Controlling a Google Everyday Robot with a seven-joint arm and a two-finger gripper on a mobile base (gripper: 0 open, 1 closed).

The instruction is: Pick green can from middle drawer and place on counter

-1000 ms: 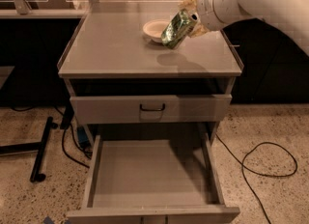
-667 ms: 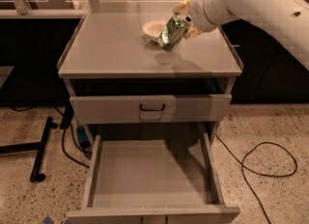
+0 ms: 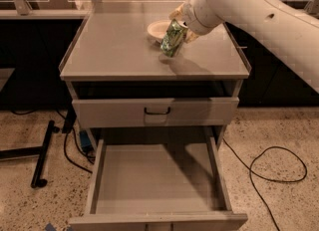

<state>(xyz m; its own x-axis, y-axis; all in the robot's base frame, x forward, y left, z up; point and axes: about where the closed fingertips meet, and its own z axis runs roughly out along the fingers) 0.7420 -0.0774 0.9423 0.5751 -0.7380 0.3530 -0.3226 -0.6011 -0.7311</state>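
A: Camera view. Where is the green can [image 3: 173, 40]?
B: It is tilted, low over the tabletop [image 3: 114, 46], just beside the white bowl [image 3: 155, 28]. My gripper [image 3: 181, 24] pinches its upper end.
A: And the middle drawer [image 3: 95, 175]?
B: It stands pulled out below, well apart from the can.

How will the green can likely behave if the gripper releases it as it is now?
The green can is held tilted in the gripper, low over the counter, so it would probably topple rather than stand. Being round and shiny on that glossy top, it may then roll, perhaps against the bowl just behind it.
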